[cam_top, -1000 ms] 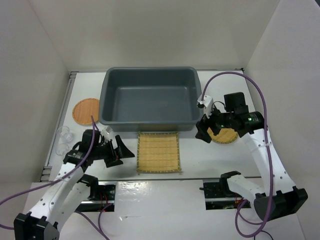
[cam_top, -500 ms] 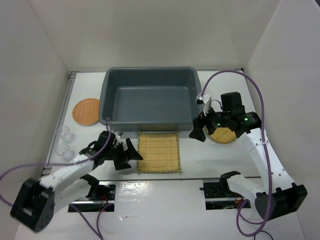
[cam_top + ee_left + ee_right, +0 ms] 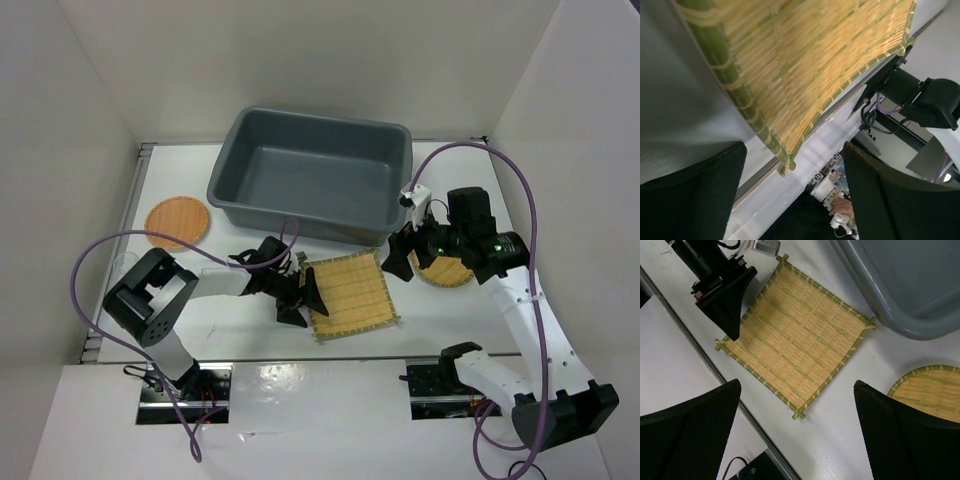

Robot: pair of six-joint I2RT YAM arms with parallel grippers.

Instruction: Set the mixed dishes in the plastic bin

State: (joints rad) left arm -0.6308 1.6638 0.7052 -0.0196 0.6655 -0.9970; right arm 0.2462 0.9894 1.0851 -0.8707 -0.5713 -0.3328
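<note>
The square tan woven mat (image 3: 352, 295) lies askew on the table in front of the dark grey plastic bin (image 3: 310, 175). My left gripper (image 3: 300, 298) is low at the mat's left edge, open, with the mat's corner (image 3: 785, 167) just ahead of its fingers (image 3: 690, 195). My right gripper (image 3: 400, 262) hovers open over the table between the mat (image 3: 795, 340) and the round tan woven plate (image 3: 447, 268), holding nothing. That plate (image 3: 932, 390) is half hidden by the right arm. The orange-brown plate (image 3: 177, 221) rests at the far left.
The bin's corner (image 3: 900, 285) stands close to the mat's far side. The left arm's elbow (image 3: 150, 295) sits low by the table's left edge, with its purple cable looping above. White walls close in on three sides.
My left arm swung right to the mat's edge and its jaws narrowed a little. The mat turned and slid right, and the bin shifted back and rotated. My right gripper barely moved.
</note>
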